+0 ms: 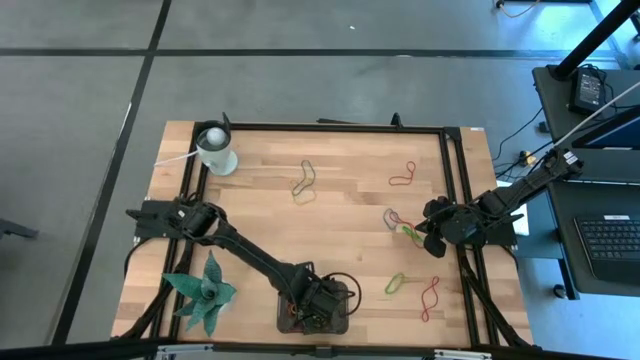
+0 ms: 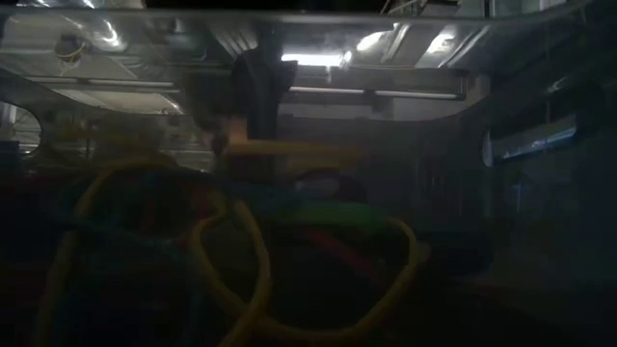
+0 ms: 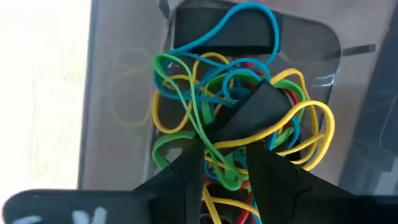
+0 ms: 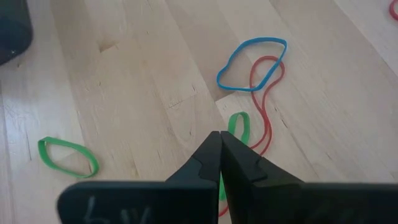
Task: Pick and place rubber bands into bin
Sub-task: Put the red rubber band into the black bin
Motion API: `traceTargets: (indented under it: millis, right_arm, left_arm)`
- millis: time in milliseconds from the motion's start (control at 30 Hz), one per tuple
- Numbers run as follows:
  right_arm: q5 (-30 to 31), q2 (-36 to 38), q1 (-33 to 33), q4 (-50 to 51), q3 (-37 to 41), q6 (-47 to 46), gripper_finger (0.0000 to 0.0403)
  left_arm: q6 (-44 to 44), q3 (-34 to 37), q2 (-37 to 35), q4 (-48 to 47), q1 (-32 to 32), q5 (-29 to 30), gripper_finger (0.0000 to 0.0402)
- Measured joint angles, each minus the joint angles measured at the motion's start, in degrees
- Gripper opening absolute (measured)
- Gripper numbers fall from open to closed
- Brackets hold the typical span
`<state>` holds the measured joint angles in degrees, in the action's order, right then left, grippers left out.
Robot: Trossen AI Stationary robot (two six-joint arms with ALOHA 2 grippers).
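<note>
Releasing into the bin (image 1: 340,312) at six o'clock, left claw (image 3: 225,163) stood parted above the rubber bands (image 3: 230,99). Right claw (image 4: 220,155), pressed together and empty, waited at three o'clock. Advice: lift straight, avoiding snagged loops.

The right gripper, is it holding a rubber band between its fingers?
No. The right gripper is shut with nothing between its fingers; the green rubber band lies on the table beyond it.
</note>
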<state>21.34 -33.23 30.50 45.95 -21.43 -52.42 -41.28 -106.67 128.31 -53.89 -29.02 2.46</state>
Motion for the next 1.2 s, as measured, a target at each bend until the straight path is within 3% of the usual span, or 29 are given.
traceTargets:
  millis: [300,767,967,1200]
  right_arm:
    - [0.0,0.0,0.0,0.0,0.0,0.1,0.0014]
    - [0.0,0.0,0.0,-1.6,0.0,0.2,0.0014]
    - [0.0,0.0,0.0,-3.4,0.0,1.5,0.0014]
    - [4.9,0.0,0.0,-7.5,0.0,2.9,0.0014]
  left_arm:
    - [1.1,-3.3,0.0,-2.1,0.0,-0.5,0.0110]
    - [4.3,-13.6,-0.1,-17.7,1.9,-0.1,0.0074]
    - [11.8,-15.5,-0.1,-17.9,4.2,-0.1,0.0013]
    - [23.7,-15.6,-2.0,-18.4,8.4,0.9,0.0001]
